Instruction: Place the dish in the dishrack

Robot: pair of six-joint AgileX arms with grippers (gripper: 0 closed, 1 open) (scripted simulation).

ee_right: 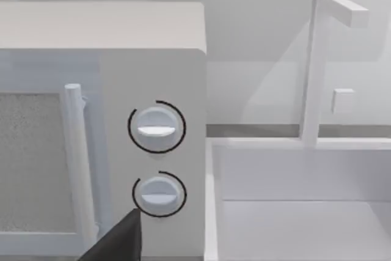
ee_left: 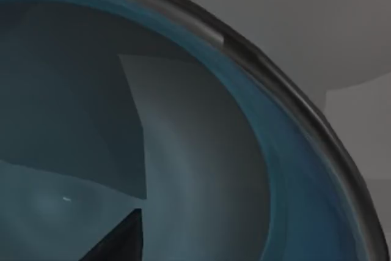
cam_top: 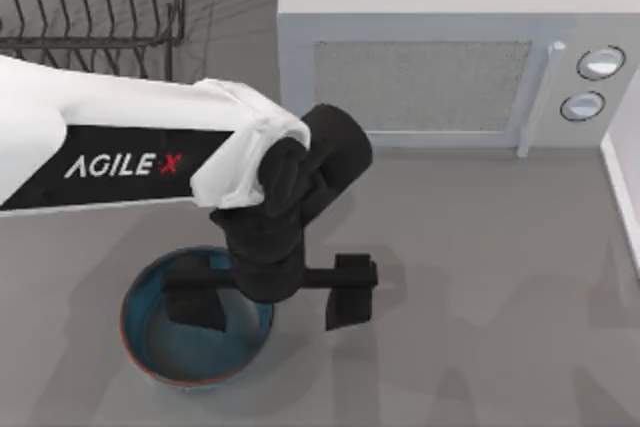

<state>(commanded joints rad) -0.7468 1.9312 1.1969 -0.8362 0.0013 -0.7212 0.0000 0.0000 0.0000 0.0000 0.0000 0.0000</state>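
Top view: 1 dish [cam_top: 170, 367], 1 dishrack [cam_top: 95, 2]; left gripper [cam_top: 272, 299] fingers wide apart astride dish rim, holding nothing.

One dish [cam_top: 160, 352] sits on the grey worktop [cam_top: 480, 277], and there is one black wire dishrack [cam_top: 95, 2] at the top view's far left corner and one grey-white microwave [cam_top: 450, 57] beside it. The microwave carries two round knobs, an upper one [cam_top: 601, 63] and a lower one [cam_top: 582, 105], plus one upright door handle [cam_top: 536, 97]. One white arm [cam_top: 110, 147] marked AgileX reaches over the worktop with one black claw [cam_top: 270, 299] having two fingers, and the right wrist view adds one white sink basin [ee_right: 299, 212] with one faucet [ee_right: 317, 65].
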